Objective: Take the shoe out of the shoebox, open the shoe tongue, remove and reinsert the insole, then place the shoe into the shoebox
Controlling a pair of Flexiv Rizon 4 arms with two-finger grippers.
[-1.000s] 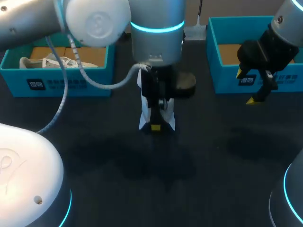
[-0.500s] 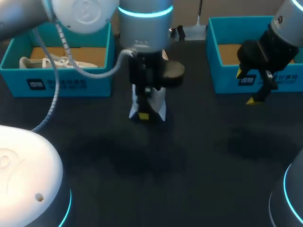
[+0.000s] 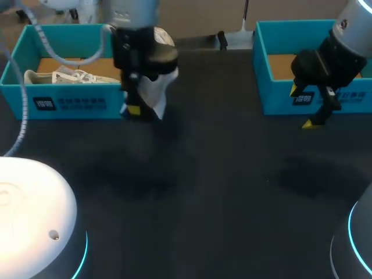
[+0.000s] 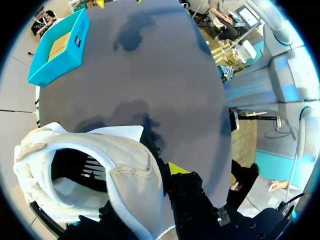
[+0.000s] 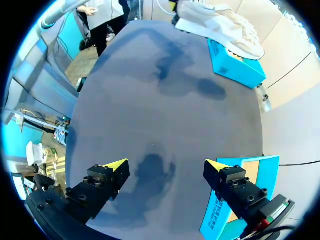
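Left gripper (image 3: 134, 108) clamped on white fabric sneaker (image 3: 156, 87), long axis roughly upright, just beside right front corner of left teal shoebox (image 3: 70, 93). Right gripper (image 5: 166, 165) wide, well apart.

The left arm (image 3: 132, 10) and right arm (image 3: 356, 23) are silver-grey tubes. A pale grey cable (image 3: 24, 116) runs off the left one. The left gripper (image 3: 135, 108) and right gripper (image 5: 166, 165) are black and blocky, each with 2 yellow wedge tips. The white domed base (image 3: 29, 215) bears 1 dark screw (image 3: 53, 235) and a cyan ring (image 3: 83, 256).
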